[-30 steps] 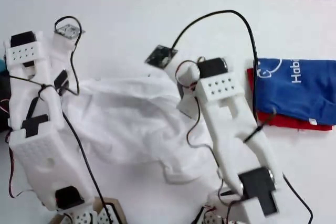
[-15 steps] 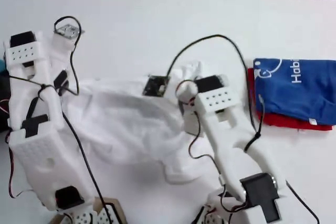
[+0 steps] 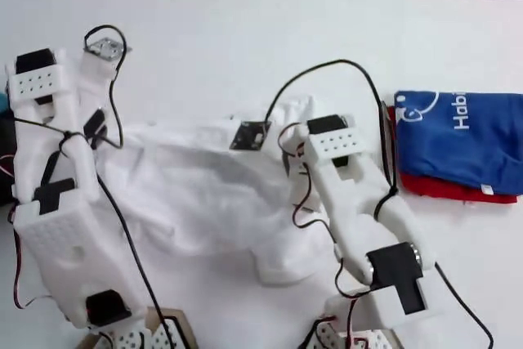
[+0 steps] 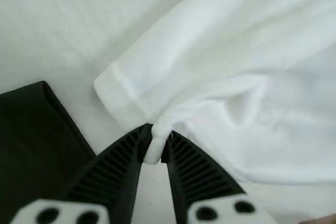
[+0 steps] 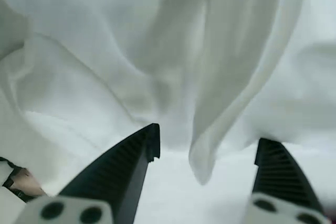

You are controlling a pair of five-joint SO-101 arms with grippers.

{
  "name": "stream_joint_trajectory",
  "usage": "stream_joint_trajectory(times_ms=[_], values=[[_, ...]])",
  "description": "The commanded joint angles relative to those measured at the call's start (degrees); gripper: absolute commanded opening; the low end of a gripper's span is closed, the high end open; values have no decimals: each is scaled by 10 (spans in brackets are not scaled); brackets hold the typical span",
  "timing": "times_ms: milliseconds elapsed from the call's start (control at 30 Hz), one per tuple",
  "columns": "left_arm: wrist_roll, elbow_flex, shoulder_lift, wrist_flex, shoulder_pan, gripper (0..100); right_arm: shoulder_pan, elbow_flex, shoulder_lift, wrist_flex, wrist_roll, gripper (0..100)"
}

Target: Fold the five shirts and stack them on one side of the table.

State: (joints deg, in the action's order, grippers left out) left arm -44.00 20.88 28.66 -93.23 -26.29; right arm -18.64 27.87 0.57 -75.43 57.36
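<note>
The white shirt (image 3: 204,194) lies rumpled across the middle of the table (image 3: 245,30), between my two arms, not yet folded. My left end effector (image 4: 156,148) is clamped on a small pinch of its edge, just beside the hemmed end of a sleeve (image 4: 157,61). My right end effector (image 5: 207,140) hangs over loose ridges of the same cloth with its jaws spread wide and nothing between them; one hanging fold droops into the gap.

I judge this cloth light, soft and limp. It will sag and bunch wherever I am not holding it, and a thin pinch can slide out under tension. The sound places to grip are hems and seams, where the layers are thicker, and a matching edge opposite my left hold would let me draw the shirt flat.

At the right side of the table a folded blue shirt (image 3: 466,136) rests on a red shirt (image 3: 441,187), whose edge shows beneath it. That pile looks like the stack to build on.
</note>
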Motion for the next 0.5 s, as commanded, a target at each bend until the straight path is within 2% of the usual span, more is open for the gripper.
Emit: stream_joint_trajectory(times_ms=[0, 167, 200, 267, 467], values=[[-3, 1, -42, 4, -2, 26, -5, -34, 0, 4, 1, 259], [-3, 1, -42, 5, -2, 26, -3, -37, 0, 17, 1, 29], [-3, 1, -42, 5, -2, 26, 0, -37, 0, 20, 1, 11], [-3, 2, -42, 5, -2, 26, 7, -37, 0, 20, 1, 40], [-3, 1, -42, 4, -1, 26, 40, -37, 0, 20, 5, 20]])
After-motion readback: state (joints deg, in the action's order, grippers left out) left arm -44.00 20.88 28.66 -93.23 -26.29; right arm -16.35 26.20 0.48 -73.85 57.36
